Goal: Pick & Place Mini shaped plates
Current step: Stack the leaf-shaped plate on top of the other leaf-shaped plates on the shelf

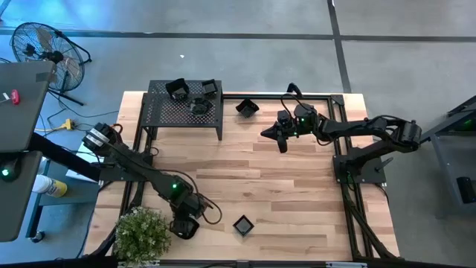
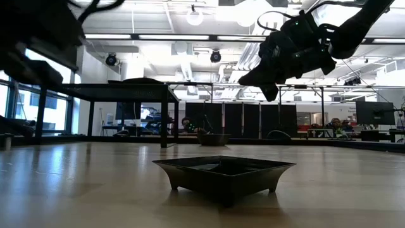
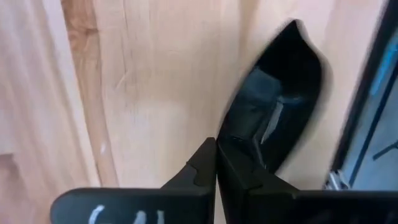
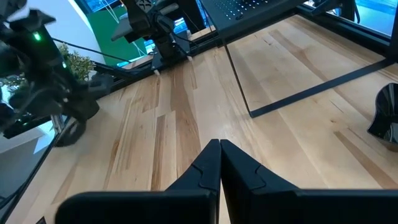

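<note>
My left gripper (image 1: 186, 227) (image 3: 216, 149) is shut near the table's front left, pointing steeply down. Just beyond its tips a glossy black mini plate (image 3: 280, 99) shows in the left wrist view, looking tilted. A square mini plate (image 1: 243, 224) (image 2: 224, 176) rests flat on the wood to the gripper's right. Another mini plate (image 1: 247, 107) (image 4: 388, 121) sits on the table beside the black perforated shelf (image 1: 184, 112), which carries several more (image 1: 177, 89). My right gripper (image 1: 266, 134) (image 4: 219, 146) hangs shut above the table's middle, holding nothing. My left gripper's shut fingers (image 3: 239, 165) have just closed on the nearer end (image 3: 239, 134) of the black plate, carrying it up off the table.
A potted green plant (image 1: 140, 234) stands at the front left corner, close beside my left gripper. Black frame rails (image 1: 349, 186) run along the table's right side and back. Bare wood (image 1: 282, 179) lies between the two arms.
</note>
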You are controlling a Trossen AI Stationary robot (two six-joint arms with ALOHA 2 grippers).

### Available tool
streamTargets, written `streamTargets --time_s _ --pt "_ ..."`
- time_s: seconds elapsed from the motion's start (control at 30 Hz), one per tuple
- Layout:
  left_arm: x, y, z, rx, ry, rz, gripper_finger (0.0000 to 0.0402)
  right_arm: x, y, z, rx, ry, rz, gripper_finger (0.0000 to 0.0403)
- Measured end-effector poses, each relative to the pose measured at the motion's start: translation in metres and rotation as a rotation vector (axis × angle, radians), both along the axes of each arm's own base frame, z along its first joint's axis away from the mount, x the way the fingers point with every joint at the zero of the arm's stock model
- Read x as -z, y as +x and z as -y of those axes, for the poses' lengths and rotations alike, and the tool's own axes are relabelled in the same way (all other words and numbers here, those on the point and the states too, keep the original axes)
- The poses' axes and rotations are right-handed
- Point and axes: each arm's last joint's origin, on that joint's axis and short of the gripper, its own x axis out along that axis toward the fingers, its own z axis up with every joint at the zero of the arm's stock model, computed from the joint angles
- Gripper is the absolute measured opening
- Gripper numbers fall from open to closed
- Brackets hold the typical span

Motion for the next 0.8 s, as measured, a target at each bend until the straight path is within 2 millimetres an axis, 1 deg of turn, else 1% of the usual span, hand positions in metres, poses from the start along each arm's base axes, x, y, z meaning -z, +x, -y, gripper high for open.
streamTargets --time_s 0.07,0.13,0.2,0.27,0.4,0.47,0.57,0.7,0.8 --pt "-0.011 0.000 -0.005 0.006 -0.009 0.006 0.0003 0.000 0.000 0.000 -0.001 -0.003 0.000 0.0000" --pt "-0.026 0.000 -0.016 0.010 -0.008 0.014 0.0001 0.000 0.000 0.000 -0.001 -0.004 0.000 0.0000" --pt "-0.046 0.002 -0.029 0.013 -0.010 0.046 0.0001 0.000 0.000 0.000 -0.001 -0.004 0.000 0.0000" --pt "-0.066 0.003 -0.048 0.001 0.007 0.074 0.0001 0.000 0.000 0.000 -0.001 -0.004 0.000 0.0000" --pt "-0.110 0.009 -0.097 -0.045 0.061 0.116 0.0001 0.000 0.000 0.000 0.000 -0.002 0.000 0.0000" --pt "-0.131 0.009 -0.124 -0.063 0.110 0.123 0.0000 0.000 0.000 0.000 0.000 0.000 0.000 0.0000" --pt "-0.163 0.009 -0.166 -0.096 0.172 0.189 0.0000 0.000 0.000 0.000 0.000 0.000 0.001 0.0000" --pt "-0.199 0.001 -0.223 -0.190 0.245 0.288 0.0000 0.000 0.000 0.000 0.004 0.012 0.000 0.0000" --pt "-0.218 -0.008 -0.263 -0.246 0.332 0.294 0.0000 0.000 0.000 0.000 0.007 0.023 0.000 0.0000"
